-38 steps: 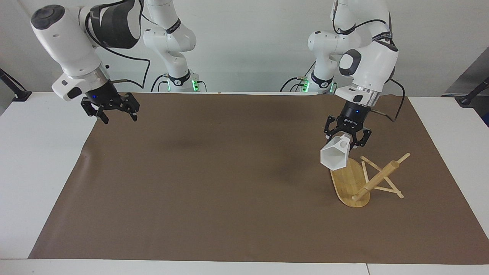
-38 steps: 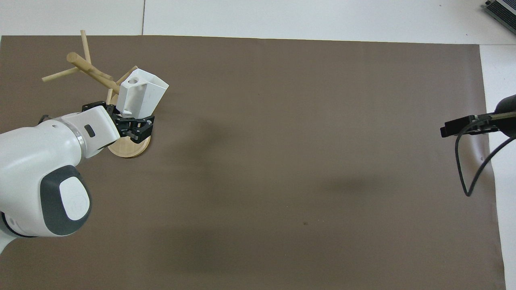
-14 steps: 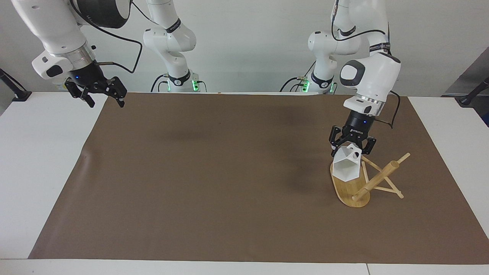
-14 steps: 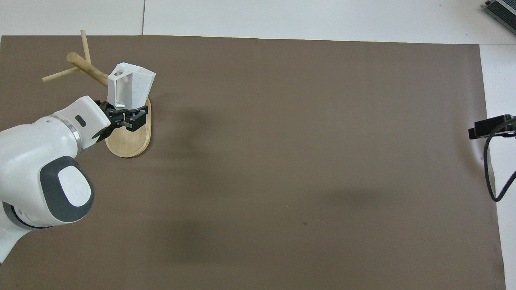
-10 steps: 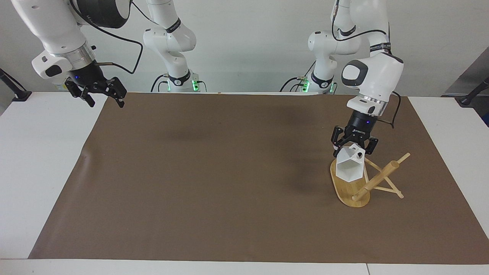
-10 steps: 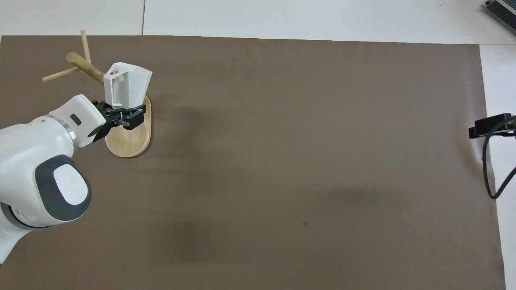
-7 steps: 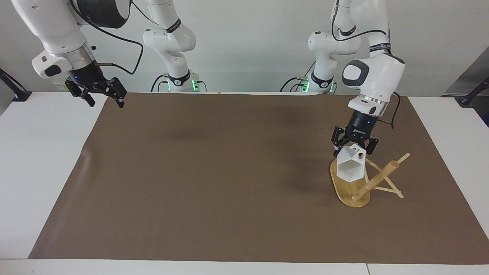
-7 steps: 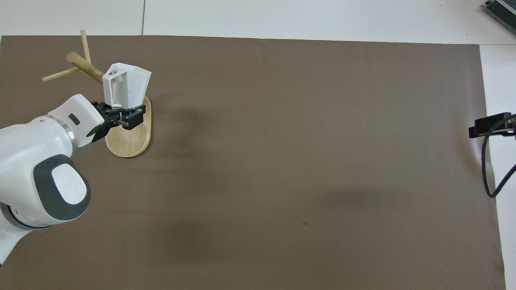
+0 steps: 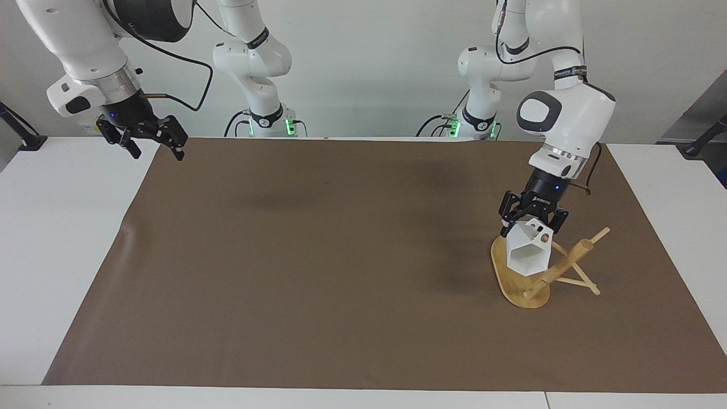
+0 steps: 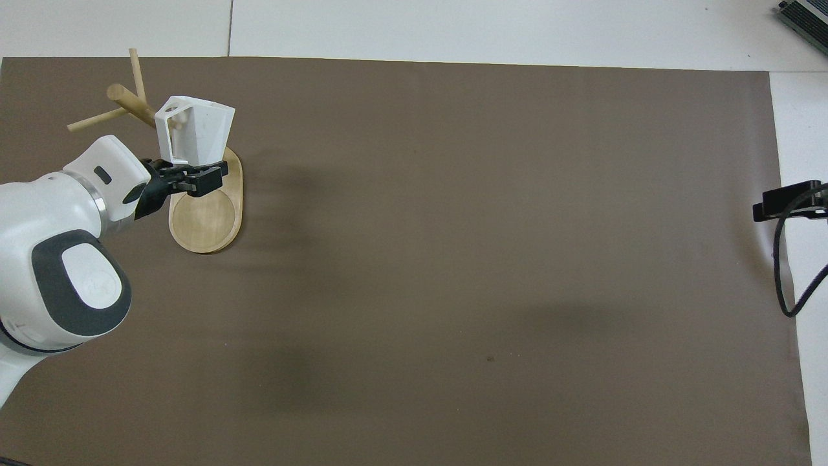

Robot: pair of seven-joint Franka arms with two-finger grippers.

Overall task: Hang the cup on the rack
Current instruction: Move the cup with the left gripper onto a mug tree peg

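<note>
The brown mat (image 9: 318,255) covers the table, and the rack (image 9: 525,287) stands at its 3 o'clock in the facing view, at my left arm's end. My left gripper (image 9: 533,220) is clamped on the cup (image 9: 528,255), held tilted over the rack's base beside the post. My right gripper (image 9: 152,138) waits at 10 o'clock with jaws spread, holding nothing.

Matt white cup (image 9: 528,255); pale wood rack (image 9: 559,271).

The rack (image 9: 525,281) stood at the facing view's lower right, on the mat (image 9: 318,255) covering the bench (image 9: 51,238); the cup (image 9: 528,253) hung over its base.
</note>
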